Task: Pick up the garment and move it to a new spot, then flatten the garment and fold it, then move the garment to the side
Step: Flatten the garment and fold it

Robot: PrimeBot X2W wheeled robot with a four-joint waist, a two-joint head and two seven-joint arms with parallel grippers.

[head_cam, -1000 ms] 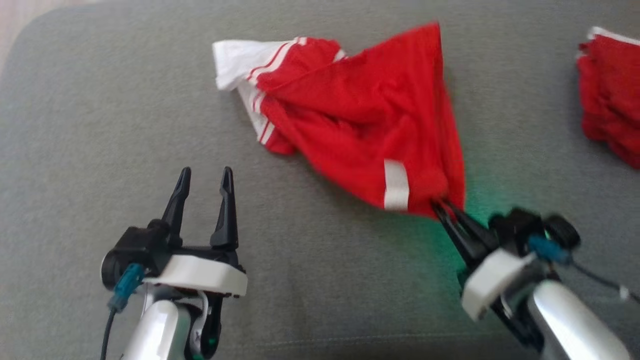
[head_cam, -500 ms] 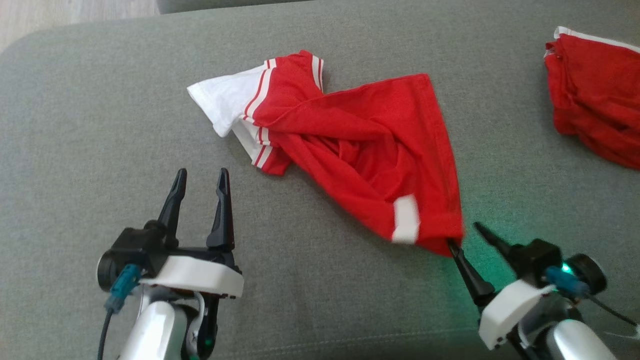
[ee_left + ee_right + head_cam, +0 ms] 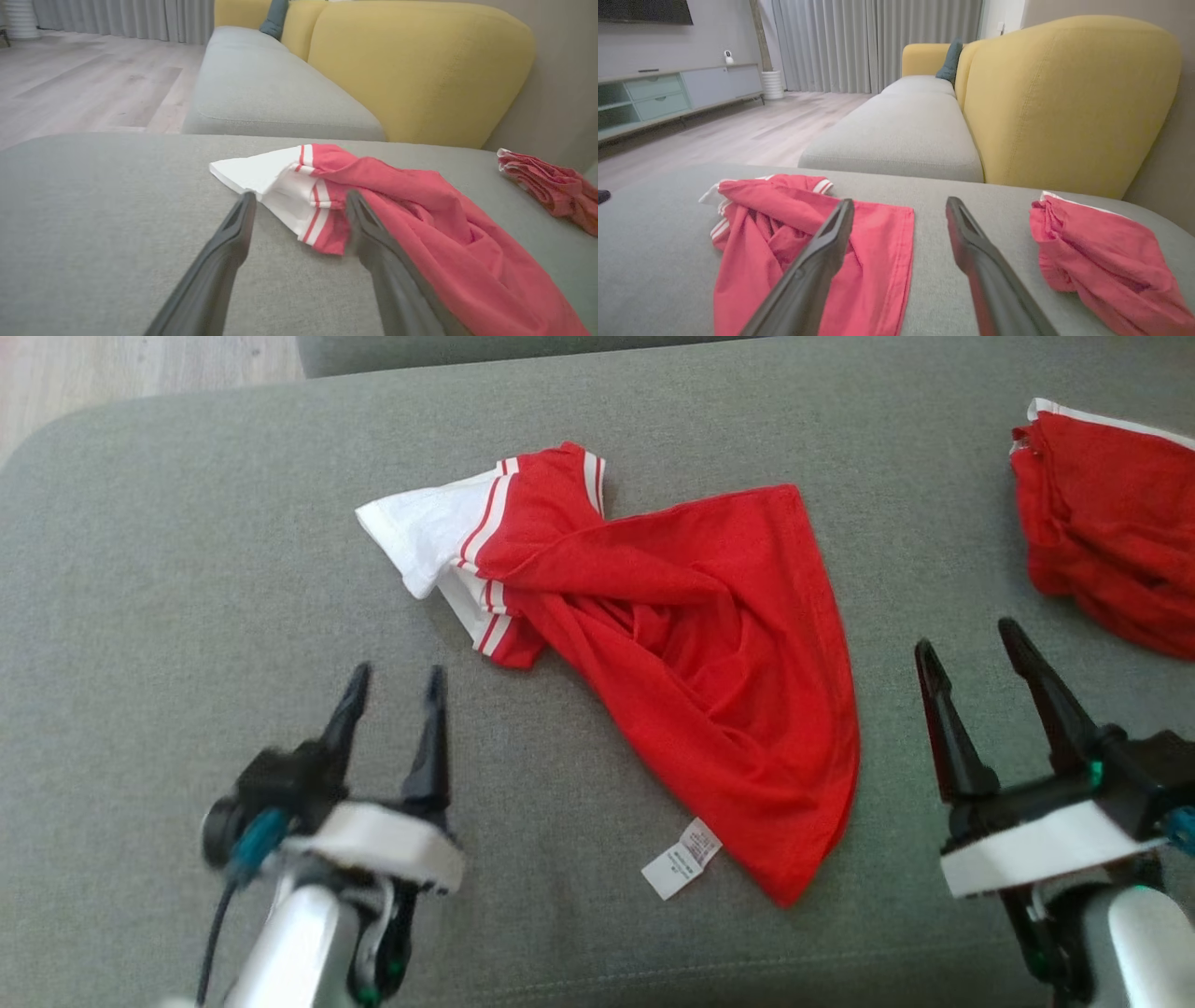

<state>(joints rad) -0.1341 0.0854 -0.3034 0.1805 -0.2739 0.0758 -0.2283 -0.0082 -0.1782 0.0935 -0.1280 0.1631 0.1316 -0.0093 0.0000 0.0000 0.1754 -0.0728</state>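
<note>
The garment (image 3: 691,653) is a red shirt with white, red-striped sleeves, lying twisted and crumpled on the grey cushion (image 3: 187,569). A white label sticks out at its near hem. It also lies ahead in the left wrist view, garment (image 3: 420,219), and to the left in the right wrist view, garment (image 3: 794,233). My left gripper (image 3: 397,686) is open, near the garment's sleeve end and apart from it. My right gripper (image 3: 966,644) is open and empty, standing to the right of the garment's hem.
A second red garment (image 3: 1111,541) lies bunched at the cushion's far right, also seen as a red bundle (image 3: 1101,256). A yellow backrest (image 3: 420,70) rises behind. A further grey seat cushion (image 3: 901,135) and wooden floor (image 3: 70,84) lie beyond.
My right gripper opened and let go of the garment's hem corner, then drew away to the right. The garment dropped flat on the cushion, its label now showing. The camera shifted.
</note>
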